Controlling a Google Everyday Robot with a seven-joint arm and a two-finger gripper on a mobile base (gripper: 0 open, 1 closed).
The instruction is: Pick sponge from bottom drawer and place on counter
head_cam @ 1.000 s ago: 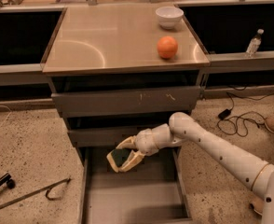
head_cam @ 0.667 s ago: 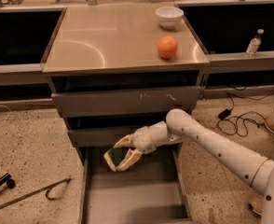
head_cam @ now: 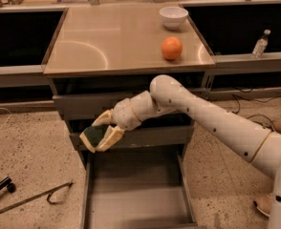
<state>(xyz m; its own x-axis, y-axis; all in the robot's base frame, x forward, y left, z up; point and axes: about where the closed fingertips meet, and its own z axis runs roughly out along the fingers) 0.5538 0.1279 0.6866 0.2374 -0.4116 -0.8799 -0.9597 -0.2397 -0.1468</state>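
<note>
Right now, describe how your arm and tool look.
The arm is smooth, creamy white, built of rounded tubes with small dark dots and a tan ring at one joint. The tool, above the open bottom drawer, has pale yellowish, flat fingers. No cables show.

Counter [head_cam: 112, 42] is carrying two things. Orange [head_cam: 171, 48] is sitting toward its front right. White bowl [head_cam: 173, 17] is standing just behind the orange, apart from it, near the back edge. Speckled floor [head_cam: 30, 151], far below and left of the orange, is carrying a thin dark rod [head_cam: 30, 202]. Gripper [head_cam: 92, 142] is hanging below and left of the orange, off the counter, in front of the drawer fronts, fingers pinching the sponge [head_cam: 95, 134] above the open bottom drawer [head_cam: 138, 206].
</note>
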